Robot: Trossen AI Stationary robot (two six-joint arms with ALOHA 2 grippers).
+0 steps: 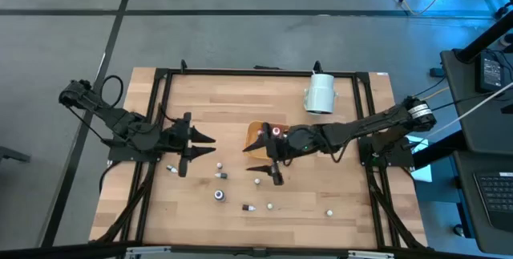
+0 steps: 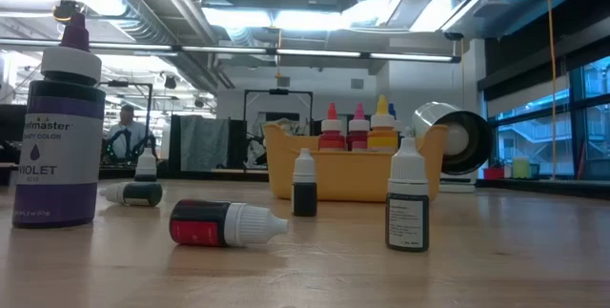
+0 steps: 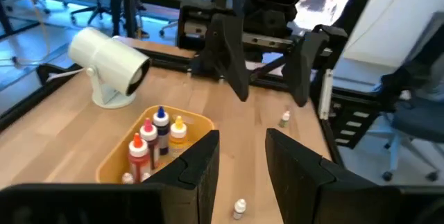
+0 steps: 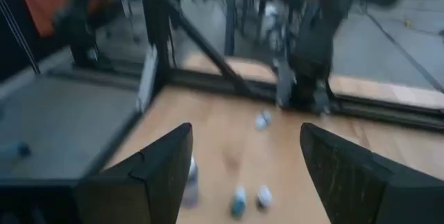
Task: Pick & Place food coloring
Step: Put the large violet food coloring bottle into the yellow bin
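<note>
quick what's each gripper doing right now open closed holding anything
Left gripper: open, holding nothing, beside the orange tray.
Right gripper: open, empty, over the loose food coloring bottles.

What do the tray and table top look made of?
Tray: likely plastic, an opaque yellow-orange with thin moulded walls and rounded corners, matte. Table: wood or a wood-look laminate, with pale planks, visible grain and a slight sheen in the low view.

I get the high view straight down over the whole table (image 1: 240,131), the low view level at tabletop height close behind standing bottles, facing the orange tray (image 2: 348,170) both share, and each wrist camera looking forward between its own fingers across the wood.
</note>
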